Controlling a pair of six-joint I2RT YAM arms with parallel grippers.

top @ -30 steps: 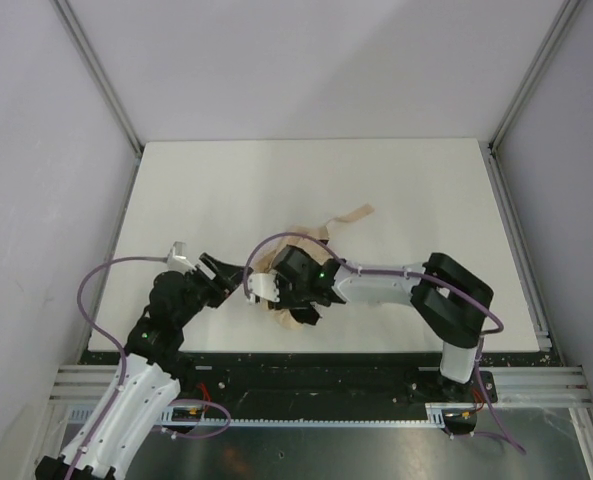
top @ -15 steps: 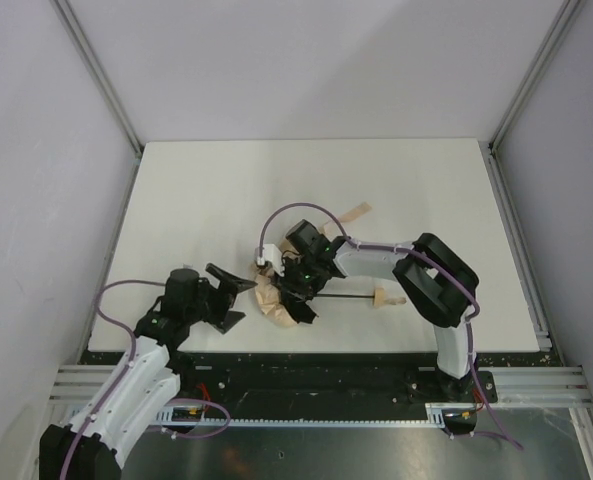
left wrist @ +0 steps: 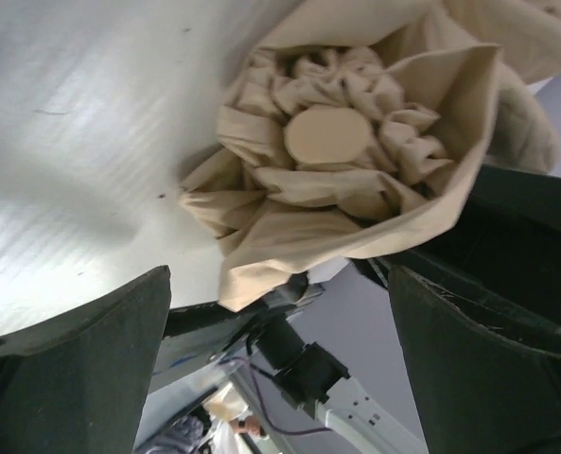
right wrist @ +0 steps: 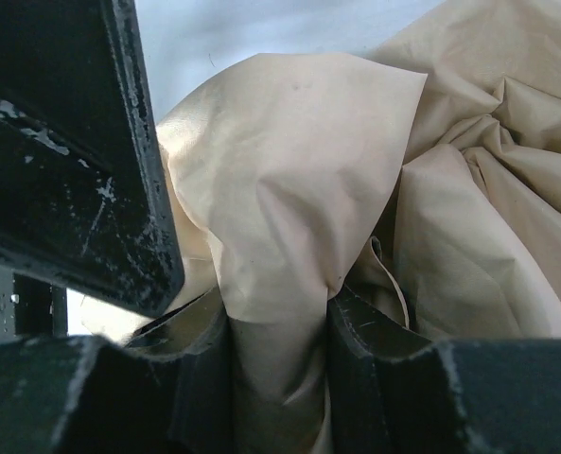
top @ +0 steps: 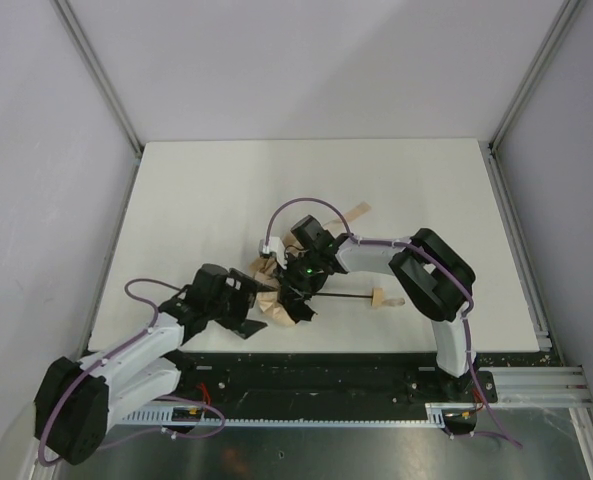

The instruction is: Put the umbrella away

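Umbrella (top: 273, 306) lay near the front edge of the table (top: 196, 200), between both arms. Right gripper (top: 296, 288) pinched a canopy fold (right wrist: 289, 189). Left gripper (top: 253, 306) was spread wide around the bunched end, not touching. Likely step: gathering the fabric. Left should clamp the whole bundle, not one pleat. Cloth was soft, crumpled and tan with a round flat cap (left wrist: 324, 135); thin rigid black shaft (top: 346, 297); small pale wood handle (top: 381, 298).
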